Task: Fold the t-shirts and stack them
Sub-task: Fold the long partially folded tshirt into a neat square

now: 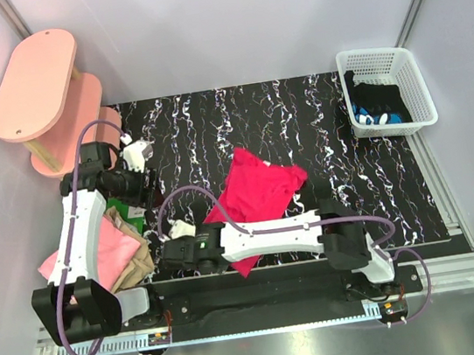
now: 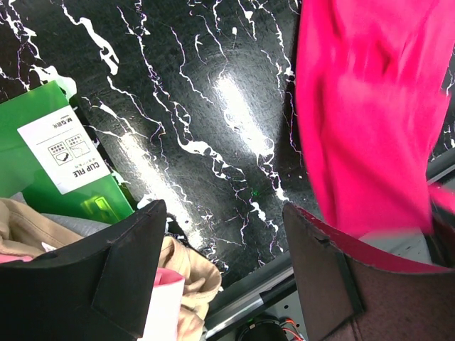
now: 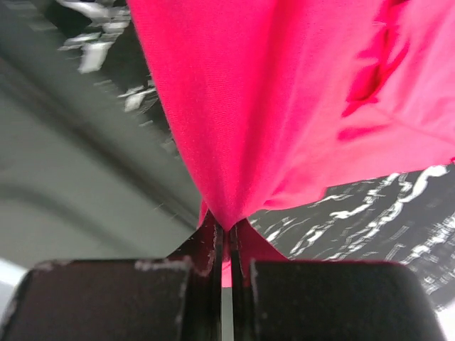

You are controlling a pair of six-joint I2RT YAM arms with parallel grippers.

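Note:
The crimson-pink t-shirt (image 1: 260,187) lies partly folded on the black marbled table (image 1: 212,124), near its front middle. My right gripper (image 1: 216,231) reaches left across the front edge and is shut on the shirt's near-left edge. The right wrist view shows the cloth (image 3: 284,92) bunched into the closed gripper (image 3: 227,249). My left gripper (image 1: 137,191) is open and empty above the table's left side. In the left wrist view it (image 2: 224,270) hovers between the tan shirt (image 2: 181,273) and the crimson shirt (image 2: 370,114). The light pink shirt (image 1: 97,250) lies on the tan one (image 1: 137,253) at the front left.
A green clip file (image 1: 122,207) lies by the shirt pile and also shows in the left wrist view (image 2: 50,156). Pink oval wooden shelves (image 1: 34,82) stand at the back left. A white basket (image 1: 370,55) with dark and blue items stands at the back right.

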